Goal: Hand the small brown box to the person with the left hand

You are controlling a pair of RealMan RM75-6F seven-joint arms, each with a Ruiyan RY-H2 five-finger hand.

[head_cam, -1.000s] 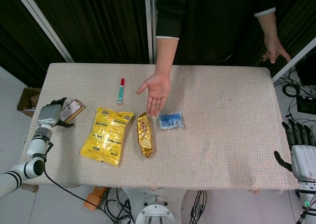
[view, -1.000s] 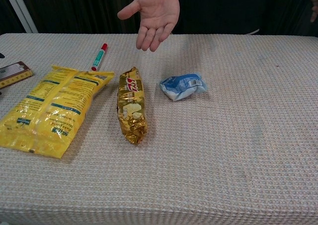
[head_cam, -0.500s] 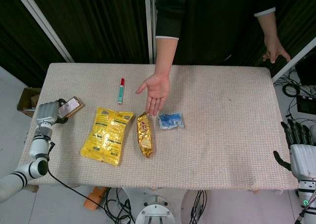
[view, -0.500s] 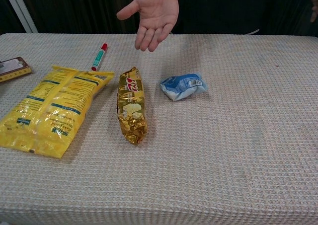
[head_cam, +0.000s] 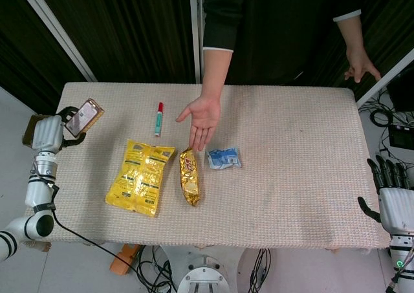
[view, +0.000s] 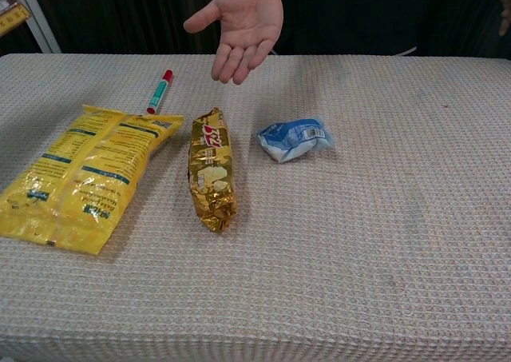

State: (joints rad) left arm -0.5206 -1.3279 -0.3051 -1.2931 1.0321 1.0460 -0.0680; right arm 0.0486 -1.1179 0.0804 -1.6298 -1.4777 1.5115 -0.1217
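My left hand (head_cam: 52, 130) grips the small brown box (head_cam: 84, 116) and holds it in the air above the table's far left corner. In the chest view only a corner of the box (view: 11, 10) shows at the top left edge. The person's open palm (head_cam: 203, 117) faces up over the middle of the table, and the chest view shows the same palm (view: 243, 22) at the top. My right hand (head_cam: 393, 199) hangs off the table's right side, fingers spread, holding nothing.
On the beige cloth table (head_cam: 297, 151) lie a large yellow bag (head_cam: 140, 176), a gold snack packet (head_cam: 189, 175), a blue-white packet (head_cam: 224, 157) and a red-capped marker (head_cam: 158, 118). The person's other hand (head_cam: 359, 65) rests near the far right corner.
My left hand has lifted the brown box off the table and raised it up and back, towards the far left corner. The person's palm stayed almost still.
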